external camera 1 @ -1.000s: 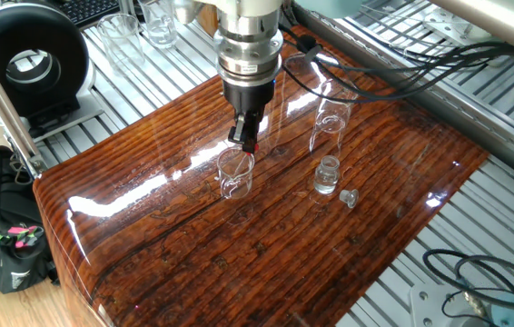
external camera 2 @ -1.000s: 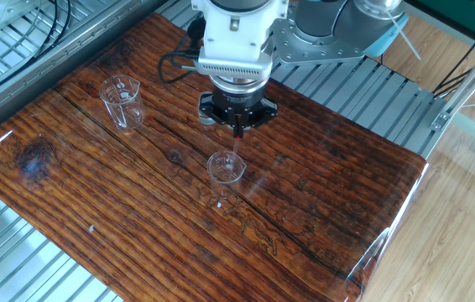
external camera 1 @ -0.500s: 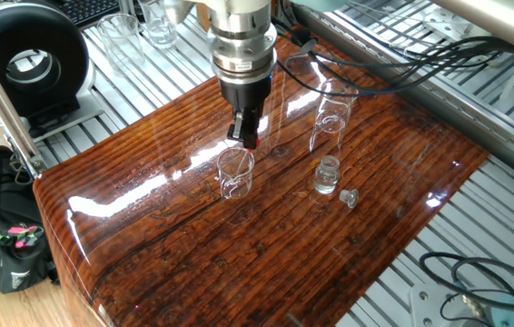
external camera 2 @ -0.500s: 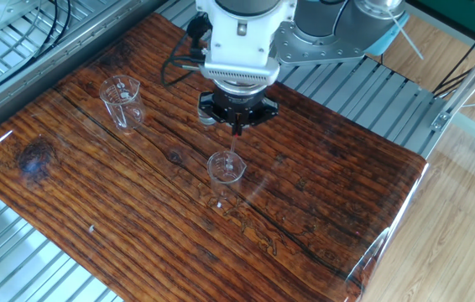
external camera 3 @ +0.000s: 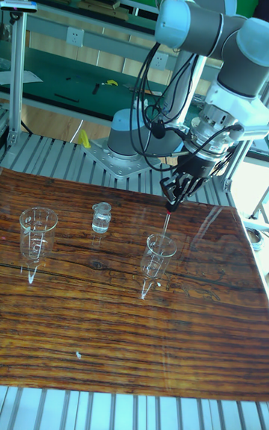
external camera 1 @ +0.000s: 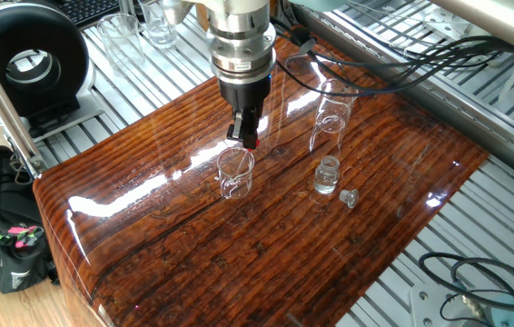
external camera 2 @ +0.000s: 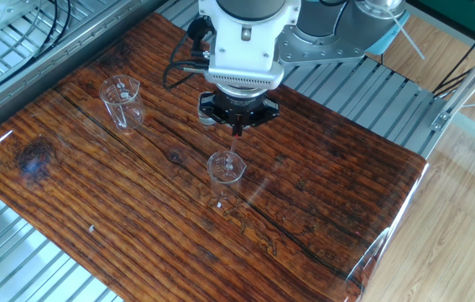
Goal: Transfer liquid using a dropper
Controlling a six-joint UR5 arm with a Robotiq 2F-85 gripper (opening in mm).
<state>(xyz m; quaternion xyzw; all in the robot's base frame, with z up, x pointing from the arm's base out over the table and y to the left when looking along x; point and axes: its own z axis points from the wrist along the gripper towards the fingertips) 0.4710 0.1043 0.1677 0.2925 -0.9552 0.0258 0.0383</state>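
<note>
Dropper (external camera 3: 166, 222) hangs from my claw (external camera 1: 246, 138), which is closed on its red bulb, the slim clear tube slanting down into the mouth of the small beaker (external camera 1: 235, 172) at the middle of the wooden table (external camera 1: 275, 236). Beyond that beaker, toward the table's far edge in one fixed view, stands a taller glass vessel (external camera 1: 330, 120), and beside the beaker sits a little open bottle (external camera 1: 327, 174) with its stopper (external camera 1: 348, 197) lying just next to it. Whether any liquid sits in the tube or beaker I cannot tell.
</note>
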